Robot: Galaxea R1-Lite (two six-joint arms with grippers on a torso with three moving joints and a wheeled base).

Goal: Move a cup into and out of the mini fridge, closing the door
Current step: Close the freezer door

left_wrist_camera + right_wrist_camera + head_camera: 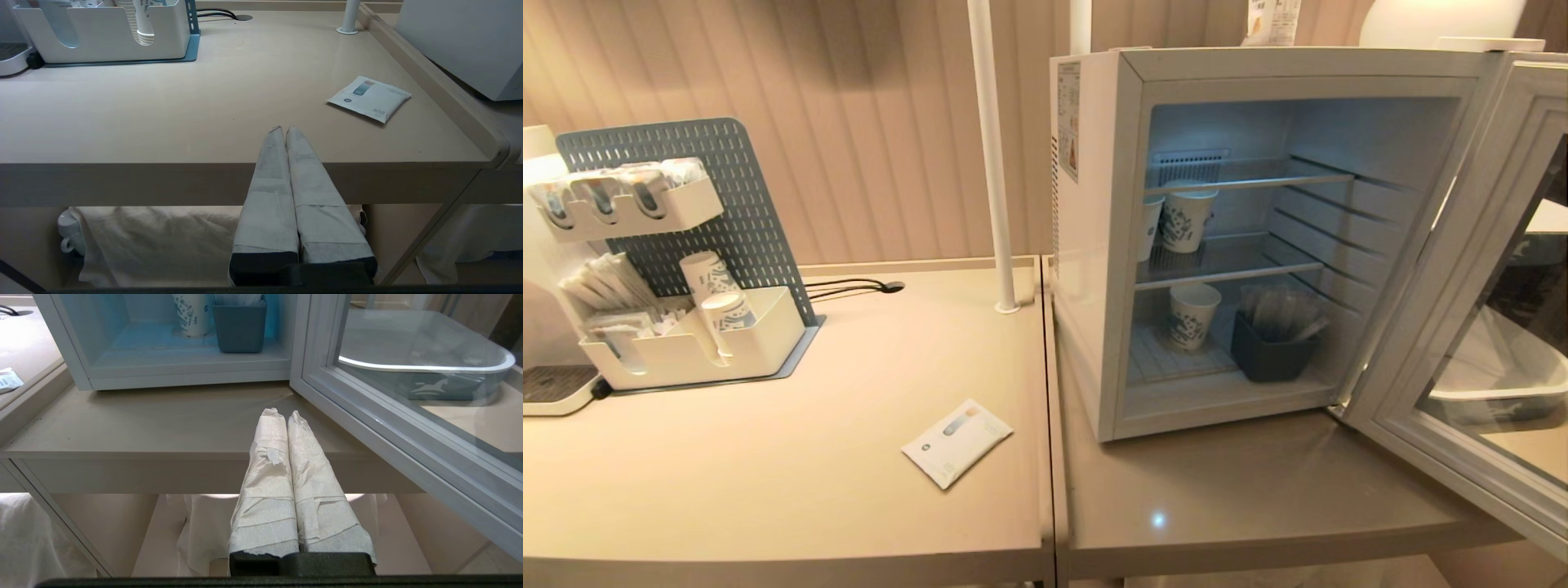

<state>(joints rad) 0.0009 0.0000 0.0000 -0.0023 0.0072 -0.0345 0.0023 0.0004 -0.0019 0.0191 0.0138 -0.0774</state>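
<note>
The white mini fridge (1094,245) stands on the right table with its inside lit. Its door (1462,327) is swung wide open to the right. Blue-patterned paper cups show inside. Neither arm appears in the head view. My left gripper (284,128) hangs shut and empty just before the left table's front edge. My right gripper (282,413) is shut and empty too, low in front of the fridge (184,375), with the open door (388,428) beside it.
Paper cups (1186,219) and a dark bin (1270,347) sit inside the fridge. A flat white sachet (956,441) lies on the left table. A pegboard organiser (686,327) with cups stands far left, a white pole (992,163) between the tables, a tray (1503,384) behind the door glass.
</note>
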